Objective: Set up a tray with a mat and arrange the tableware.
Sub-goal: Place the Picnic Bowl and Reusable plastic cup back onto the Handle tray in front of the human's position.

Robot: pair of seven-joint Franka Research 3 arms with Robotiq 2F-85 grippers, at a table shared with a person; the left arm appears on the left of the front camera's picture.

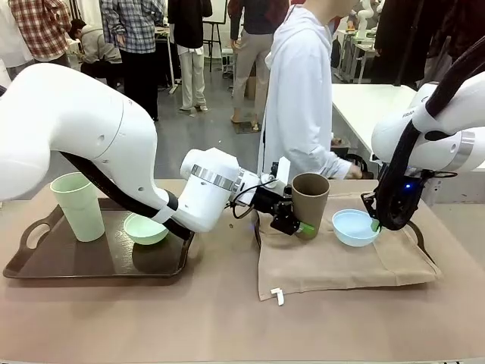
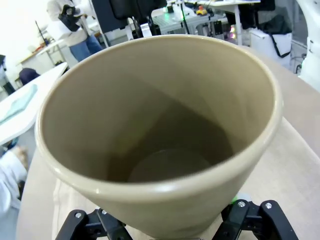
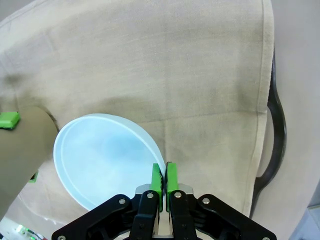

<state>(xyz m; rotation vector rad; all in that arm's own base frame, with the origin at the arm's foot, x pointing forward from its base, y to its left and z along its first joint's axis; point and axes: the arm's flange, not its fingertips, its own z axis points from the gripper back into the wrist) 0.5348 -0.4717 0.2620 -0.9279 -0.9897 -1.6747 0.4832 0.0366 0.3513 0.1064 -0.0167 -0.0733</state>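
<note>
Left gripper [image 1: 297, 220] clamped low on matte brown cup [image 1: 311, 197], upright on beige mat [image 1: 333, 262]. Right gripper [image 3: 162, 176], jaws together, at right rim of light blue bowl [image 3: 102, 155], seemingly pinching it.

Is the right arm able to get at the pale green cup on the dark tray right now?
Probably not. The right gripper is pinched on the light blue bowl, and the pale green cup stands far left on the dark tray, with the left arm stretched across between them.
</note>
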